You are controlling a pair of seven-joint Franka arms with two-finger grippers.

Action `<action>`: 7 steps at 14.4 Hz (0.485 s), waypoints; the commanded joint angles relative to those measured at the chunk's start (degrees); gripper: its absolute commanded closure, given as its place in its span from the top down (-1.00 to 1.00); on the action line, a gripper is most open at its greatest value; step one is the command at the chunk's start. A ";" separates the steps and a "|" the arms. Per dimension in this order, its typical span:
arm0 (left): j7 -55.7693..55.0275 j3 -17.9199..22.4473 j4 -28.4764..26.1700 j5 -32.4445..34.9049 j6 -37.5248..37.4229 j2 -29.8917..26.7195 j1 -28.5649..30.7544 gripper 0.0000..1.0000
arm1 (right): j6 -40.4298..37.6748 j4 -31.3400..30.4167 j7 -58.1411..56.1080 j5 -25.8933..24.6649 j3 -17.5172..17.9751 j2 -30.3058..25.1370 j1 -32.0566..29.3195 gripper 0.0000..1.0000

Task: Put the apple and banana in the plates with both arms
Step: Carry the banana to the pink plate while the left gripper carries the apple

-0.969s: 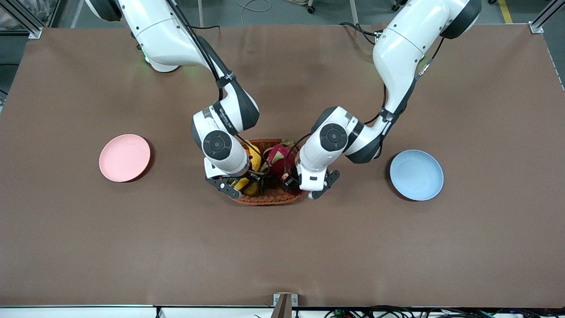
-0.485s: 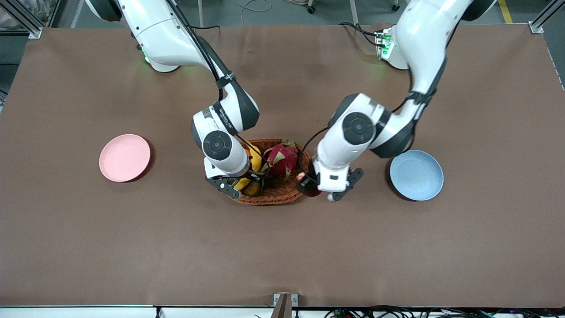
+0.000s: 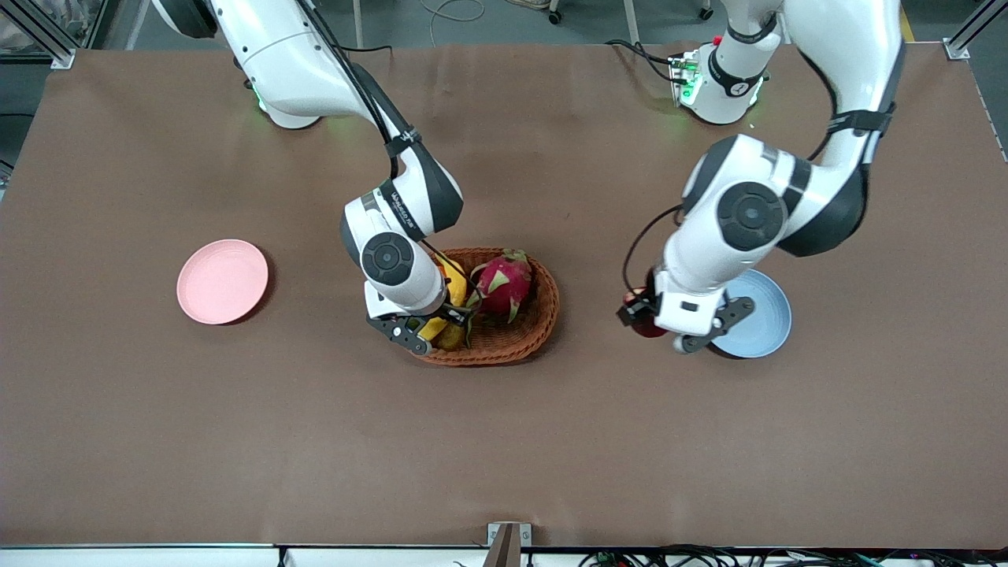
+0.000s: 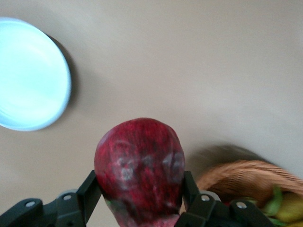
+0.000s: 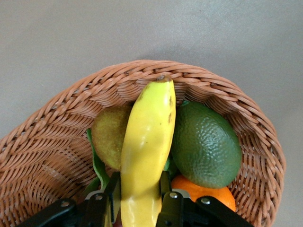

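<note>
Bare brown table (image 3: 598, 409) lay open between the oval brown wicker basket (image 3: 543, 303) and the light blue round plate (image 3: 760, 331).

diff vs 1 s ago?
The left claw, shut on the apple, lifted it out of the basket and carried it toward the blue plate. The right claw has closed on the banana in the basket; the pink plate is unmoved.

The dark red apple (image 4: 138, 168), lumpy-skinned, is clamped in the left gripper (image 3: 654, 318) in the air just beside the light blue plate (image 3: 762, 327). The yellow banana (image 5: 148, 142) lies in the wicker basket (image 3: 534, 329), pinched by the right gripper (image 5: 139, 198). The pink plate (image 3: 222, 281) sits well apart from the basket, toward the right arm's end.
</note>
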 commanded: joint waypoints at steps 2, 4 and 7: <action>12.90 -0.25 -10.14 1.51 0.15 -6.78 7.56 -0.46 | -11.38 6.23 -2.53 0.06 -0.91 -1.16 -1.65 -0.48; 17.13 -0.51 -12.87 7.37 0.24 -6.97 10.90 -0.45 | -17.37 6.60 -9.45 -0.38 -1.79 -3.17 -4.81 -0.48; 18.82 -0.52 -16.48 11.35 1.99 -6.35 12.59 -0.43 | -22.30 2.92 -24.28 -5.79 -2.59 -8.70 -11.65 -0.50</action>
